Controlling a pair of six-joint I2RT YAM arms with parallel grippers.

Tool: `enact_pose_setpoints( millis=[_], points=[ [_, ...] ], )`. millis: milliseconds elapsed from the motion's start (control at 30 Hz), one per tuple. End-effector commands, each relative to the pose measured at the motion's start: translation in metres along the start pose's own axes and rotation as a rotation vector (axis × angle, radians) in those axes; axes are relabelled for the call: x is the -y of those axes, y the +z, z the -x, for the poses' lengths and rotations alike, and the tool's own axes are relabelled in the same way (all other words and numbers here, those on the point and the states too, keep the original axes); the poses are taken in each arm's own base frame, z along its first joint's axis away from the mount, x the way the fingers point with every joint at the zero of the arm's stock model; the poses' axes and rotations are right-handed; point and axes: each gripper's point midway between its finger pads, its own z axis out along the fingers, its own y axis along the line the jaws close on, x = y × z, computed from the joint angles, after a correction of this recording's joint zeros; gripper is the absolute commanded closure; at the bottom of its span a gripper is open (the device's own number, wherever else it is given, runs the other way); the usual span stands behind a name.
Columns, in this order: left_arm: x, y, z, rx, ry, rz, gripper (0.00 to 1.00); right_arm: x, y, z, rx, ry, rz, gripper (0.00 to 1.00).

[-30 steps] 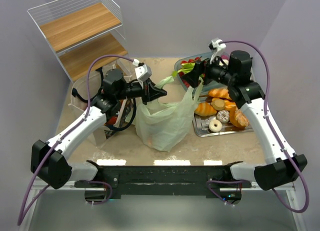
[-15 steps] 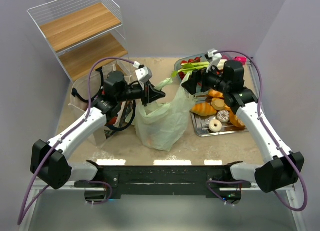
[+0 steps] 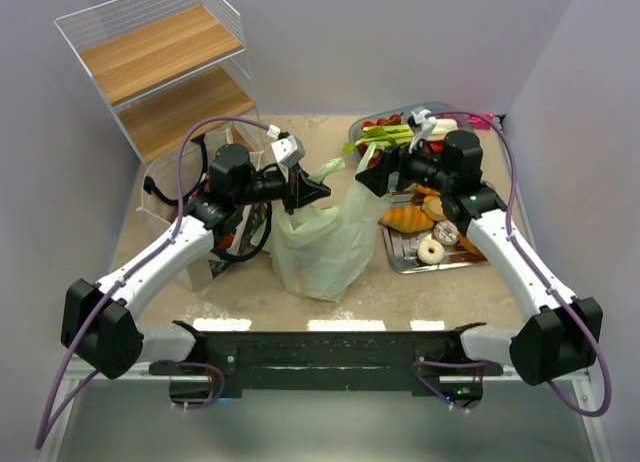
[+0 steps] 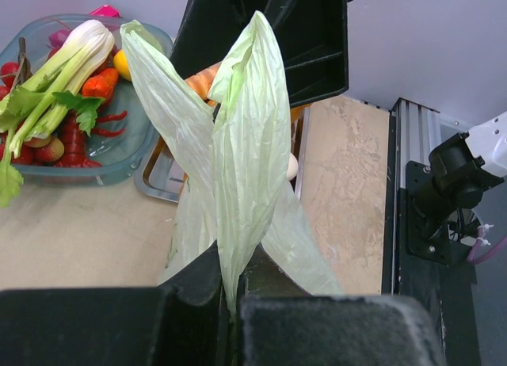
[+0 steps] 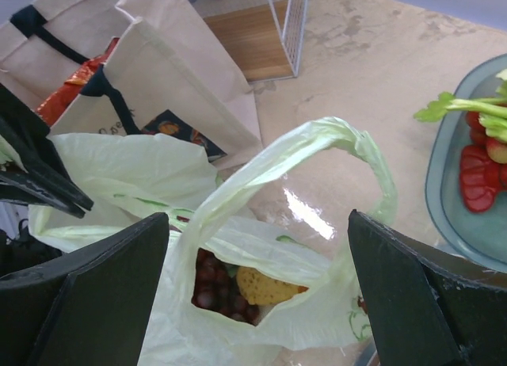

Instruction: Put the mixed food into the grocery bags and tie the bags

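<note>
**Camera placement**
The counter [image 3: 420, 287] is shown from above and behind the arm bases. The pale-green bag [image 3: 320, 247] is seen at close range by both wrist cameras, which face each other across it. The glass dish [image 4: 127, 156] is shared by all three.

We see bare bench [image 3: 300, 132] behind the bag [image 3: 320, 252] and in front of it. The tote [image 5: 182, 89] crowds its left side, and the tray [image 4: 154, 180] sits close on its right.

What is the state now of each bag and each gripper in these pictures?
Thin pale-green plastic bag: untied, mouth open, food inside.
Beige canvas tote: open, red packet showing inside.
Left gripper: shut on one green bag handle.
Right gripper: open, empty, facing the other handle.
</note>
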Motion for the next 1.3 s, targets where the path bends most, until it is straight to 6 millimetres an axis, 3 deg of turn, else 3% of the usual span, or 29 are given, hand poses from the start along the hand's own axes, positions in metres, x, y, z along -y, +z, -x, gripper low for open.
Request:
enact_pose_setpoints(
  millis=[0,333,633,800,1033,1167,1267],
  points=[
    [0.0,-0.004,0.015,0.048,0.053,0.011,1.0,-0.021,0.005,0.015,0.067,-0.016,0.118,0.01],
    [0.0,-0.004,0.013,0.047,0.052,0.011,1.0,-0.023,0.011,-0.006,0.001,-0.038,-0.005,0.03],
    [0.0,-0.005,0.011,0.044,0.055,0.013,1.0,0.024,-0.024,-0.004,0.057,-0.051,-0.349,0.01],
    [0.001,-0.004,0.01,0.044,0.049,0.003,1.0,0.019,-0.007,-0.015,0.017,-0.062,-0.27,0.01],
    [0.003,-0.005,0.009,0.042,0.051,-0.006,1.0,0.019,0.013,-0.009,0.02,-0.087,-0.195,0.01],
    [0.004,-0.005,0.008,0.04,0.05,-0.01,1.0,0.029,0.014,-0.004,0.024,-0.07,-0.188,0.01],
    [0.003,-0.006,0.007,0.037,0.051,-0.002,1.0,0.019,0.007,0.006,0.047,-0.035,-0.163,0.01]
  ],
)
